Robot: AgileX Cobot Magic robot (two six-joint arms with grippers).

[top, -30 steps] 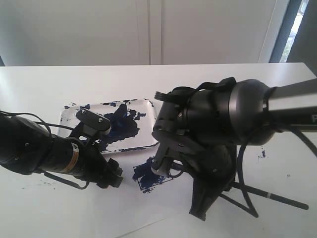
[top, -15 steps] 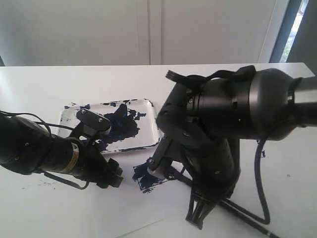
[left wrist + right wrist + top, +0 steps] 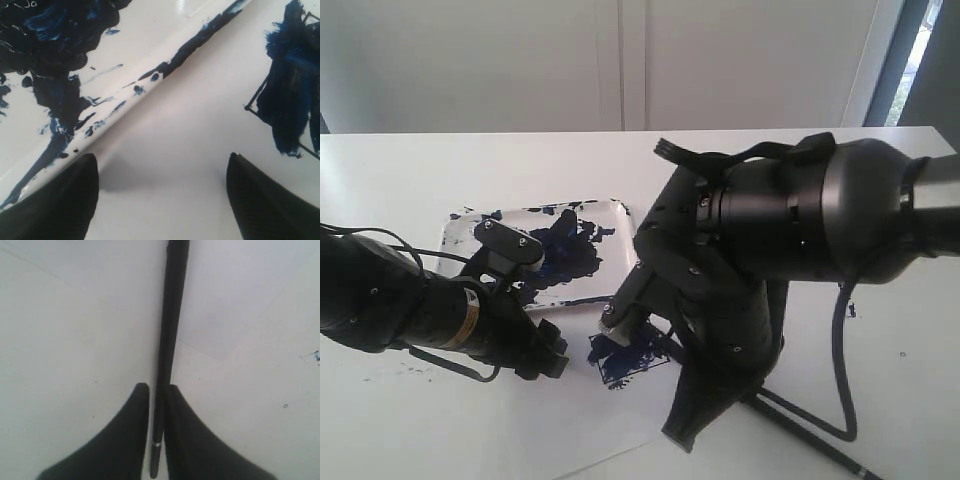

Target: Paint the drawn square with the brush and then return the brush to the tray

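Note:
The tray (image 3: 465,232), white and smeared dark blue, lies left of centre, and its rim (image 3: 165,30) also shows in the left wrist view. The drawn square (image 3: 623,357), smeared blue inside, sits just in front of the tray; its outline and paint (image 3: 290,100) show beside the left fingers. My left gripper (image 3: 550,362) (image 3: 162,165) rests open on bare white between tray and square. My right gripper (image 3: 157,390) is nearly shut above the brush (image 3: 171,330), a thin black stick. In the exterior view the brush (image 3: 810,438) slants out from under the right arm (image 3: 770,240), which hides the fingers.
A sheet of white paper (image 3: 570,430) lies under the square, and its edge (image 3: 220,359) crosses the right wrist view. Small blue specks (image 3: 848,312) mark the table at the right. A black cable (image 3: 842,400) loops down beside the right arm.
The right arm has moved slightly left. The brush's shaft has swept from the right side down toward the bottom edge. The left arm has not moved.

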